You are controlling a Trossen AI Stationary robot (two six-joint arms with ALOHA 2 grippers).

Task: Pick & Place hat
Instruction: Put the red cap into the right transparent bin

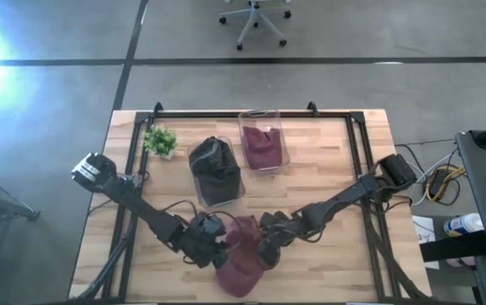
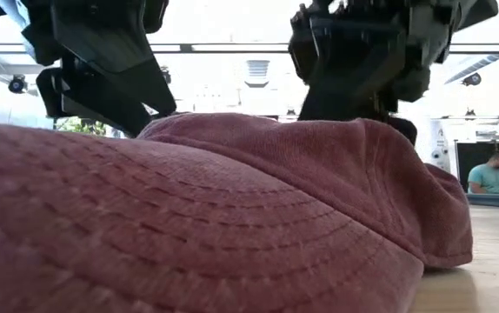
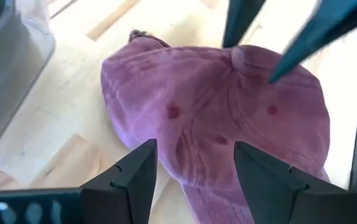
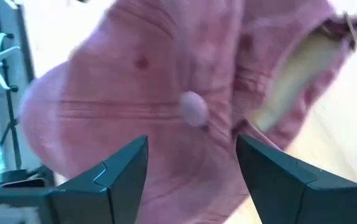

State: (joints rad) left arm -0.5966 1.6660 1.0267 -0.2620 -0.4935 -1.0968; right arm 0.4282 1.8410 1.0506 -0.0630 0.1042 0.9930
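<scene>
I see the maroon hat (image 1: 241, 258) lying on the wooden tabletop (image 1: 328, 178) near its front edge, crown up and brim pointing toward the front; from the low view the hat (image 2: 232, 209) fills most of the frame, resting flat on the wood. The left tool (image 1: 210, 246) sits at the hat's left side and the right tool (image 1: 264, 247) at its right side, both low over the crown. My left wrist view shows that tool (image 3: 194, 168) with its 2 fingers spread apart and nothing between them, hovering just over the hat (image 3: 216, 124), with the other arm's 2 fingers reaching down at the far side of the crown. My right wrist view shows the right tool (image 4: 191, 165) likewise spread wide and empty, poised above the crown button, with the hat (image 4: 166, 87) and its back opening visible beyond. Behind the hat on the tabletop I see 2 clear bins side by side: 1 bin (image 1: 216, 169) holding dark fabric, the other bin (image 1: 263, 142) holding maroon fabric. A small green plant (image 1: 160, 140) stands near the back left corner. Beyond the tabletop an office chair (image 1: 256, 19) stands on the floor, and a person (image 2: 492, 174) sits far off in the room
</scene>
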